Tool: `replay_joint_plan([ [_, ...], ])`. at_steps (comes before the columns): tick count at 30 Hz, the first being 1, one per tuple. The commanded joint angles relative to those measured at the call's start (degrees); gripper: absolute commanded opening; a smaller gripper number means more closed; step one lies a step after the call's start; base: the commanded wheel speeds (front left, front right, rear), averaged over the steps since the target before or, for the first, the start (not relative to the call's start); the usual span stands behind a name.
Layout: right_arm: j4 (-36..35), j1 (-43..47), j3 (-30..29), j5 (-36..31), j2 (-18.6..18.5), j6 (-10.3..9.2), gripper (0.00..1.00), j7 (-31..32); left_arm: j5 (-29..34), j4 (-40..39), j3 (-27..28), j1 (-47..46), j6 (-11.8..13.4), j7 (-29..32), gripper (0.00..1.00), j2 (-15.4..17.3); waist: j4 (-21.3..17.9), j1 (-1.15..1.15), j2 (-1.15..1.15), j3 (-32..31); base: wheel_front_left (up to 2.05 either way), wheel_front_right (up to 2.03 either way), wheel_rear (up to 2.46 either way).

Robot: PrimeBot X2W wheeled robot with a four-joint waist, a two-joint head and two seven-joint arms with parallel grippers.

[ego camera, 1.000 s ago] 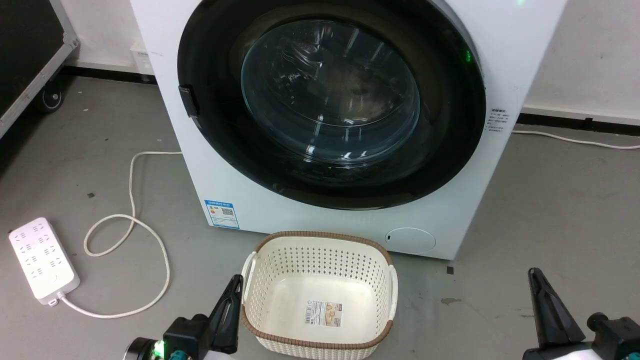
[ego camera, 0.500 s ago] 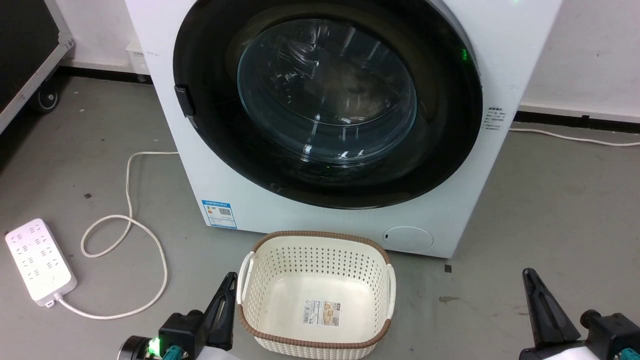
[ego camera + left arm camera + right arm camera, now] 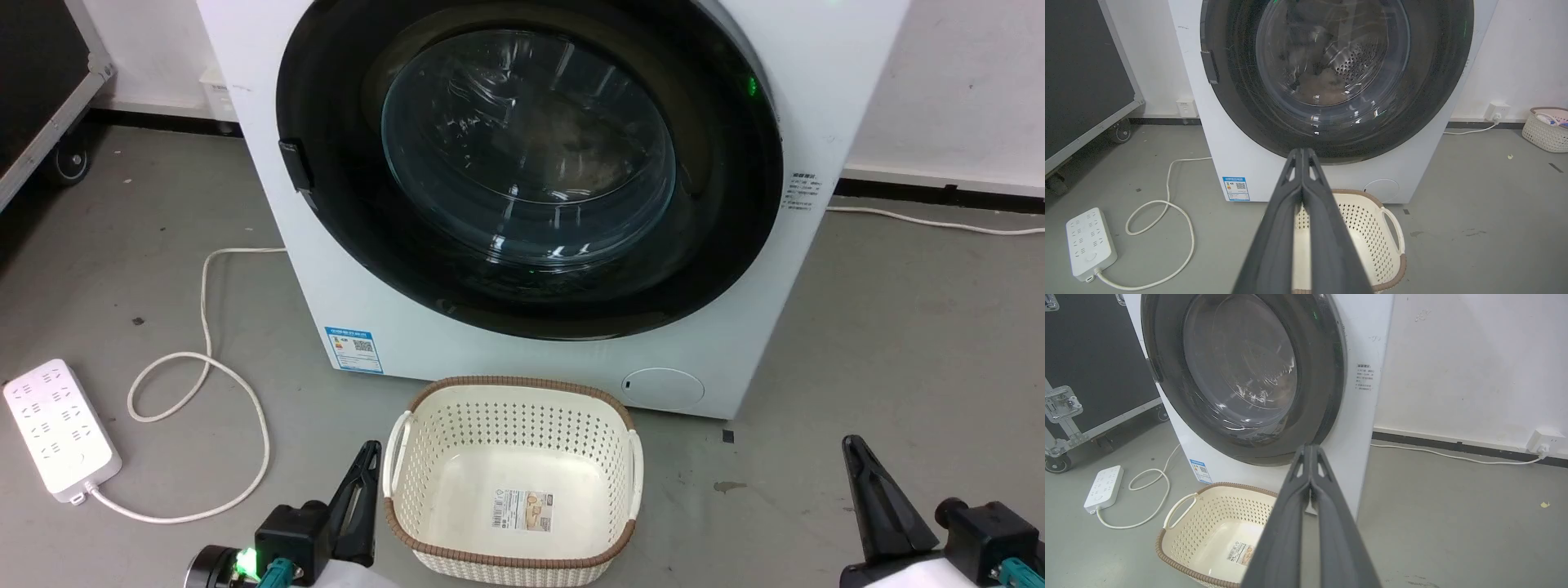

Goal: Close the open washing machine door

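The washing machine door (image 3: 531, 163), a big round black-rimmed disc with a bulging clear glass centre, lies flat against the white machine front, its latch tab at the left rim. It also shows in the left wrist view (image 3: 1331, 61) and the right wrist view (image 3: 1241, 375). My left gripper (image 3: 374, 445) is shut and empty, low at the front left beside the basket. My right gripper (image 3: 851, 441) is shut and empty at the lower right, over bare floor. Both stand well short of the door, as the left gripper (image 3: 1302, 150) and right gripper (image 3: 1311, 446) also show from the wrists.
A cream perforated basket (image 3: 514, 382) with a brown rim stands on the grey floor right in front of the machine. A white power strip (image 3: 57, 425) and its looped cable (image 3: 204, 359) lie to the left. A black wheeled case (image 3: 41, 82) is at the far left; another basket (image 3: 1545, 126) sits by the right wall.
The whole head picture has slid slightly left, so the camera moved. Both grippers sit at about the same height in the view. The door looks the same.
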Motion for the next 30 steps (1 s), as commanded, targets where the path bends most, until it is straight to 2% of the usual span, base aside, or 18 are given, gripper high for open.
replay_joint_plan([
  [1,-0.4,-1.0,0.2,-0.5,0.4,-0.01,0.0,0.2,0.4,-0.4,0.4,-0.6,0.3,0.3,0.0,0.0,0.0,0.0,0.0,0.0,0.0,0.0,0.0],
  [30,-1.3,-2.5,1.2,-2.7,1.0,-0.02,0.0,4.2,1.8,-2.8,2.6,-1.2,1.4,4.3,0.0,-0.3,-1.0,0.0,0.0,0.4,0.0,0.0,0.0],
])
